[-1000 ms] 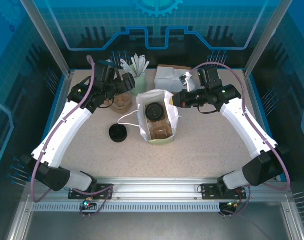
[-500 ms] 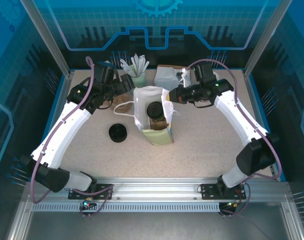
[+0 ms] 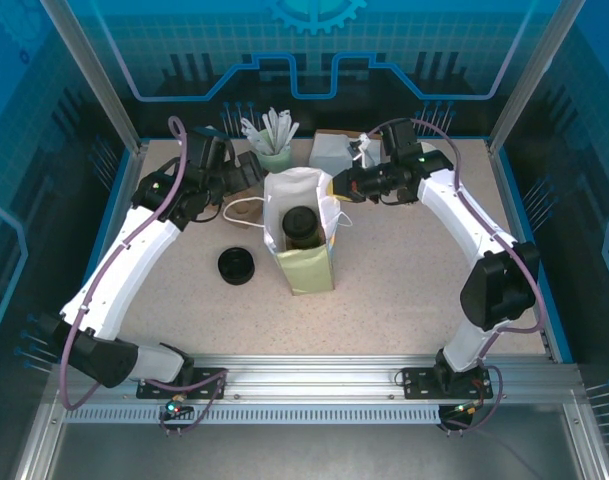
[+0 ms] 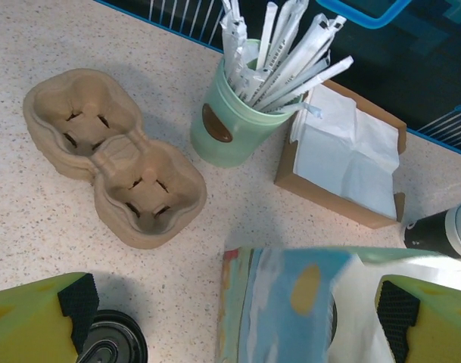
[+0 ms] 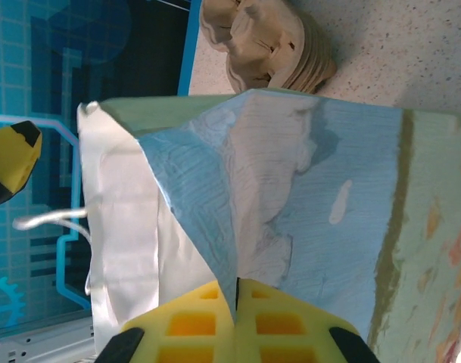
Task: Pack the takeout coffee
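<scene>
Pinching the top edge of the paper bag (image 3: 306,262) is what my right gripper (image 3: 340,190) is doing. In my right wrist view my two yellow fingers (image 5: 185,325) are pressing tight together, and the bag's thin edge is caught between them. The bag is standing up on the table (image 3: 414,290), about in the middle, with its mouth wide open. The takeout coffee (image 3: 297,222) is sitting inside the bag. I am seeing its round black lid facing up through the open top, with the bag's walls all around it.

My left gripper (image 3: 256,170) is hanging just beside the bag's left side, and it is holding nothing. In my left wrist view its fingers (image 4: 41,318) are standing far apart, and the top of the bag is showing low down between them. I cannot tell if either finger is touching the bag.

A brown cup carrier (image 4: 113,155) is lying on the table near my left gripper. A green cup of white stirrers (image 4: 230,125) is standing just beside it, and a box of napkins (image 4: 344,162) is sitting next to that cup. A loose black lid (image 3: 236,266) is lying flat on the table to the left of the bag, apart from it.
</scene>
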